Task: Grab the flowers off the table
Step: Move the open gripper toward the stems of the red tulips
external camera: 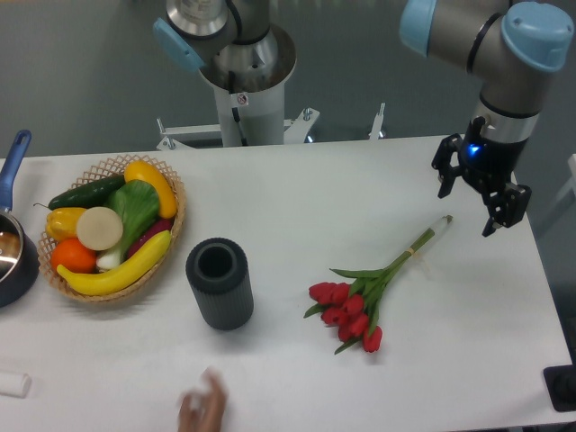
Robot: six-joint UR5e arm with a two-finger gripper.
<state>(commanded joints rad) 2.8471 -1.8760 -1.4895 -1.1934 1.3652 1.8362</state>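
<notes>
The flowers (360, 301), a bunch of red tulips with green leaves, lie flat on the white table (306, 189) right of centre. Their pale-green stems point up and right, ending near the gripper. My gripper (470, 204) hangs above the table at the right, just right of and above the stem tips. Its black fingers are spread apart with nothing between them. It does not touch the flowers.
A dark grey cylindrical cup (219, 282) stands left of the flowers. A wicker basket (167, 241) of vegetables sits at the left, with a dark pot (13, 261) at the left edge. A blurred hand (202, 409) shows at the front edge. The robot base (245, 99) stands behind the table.
</notes>
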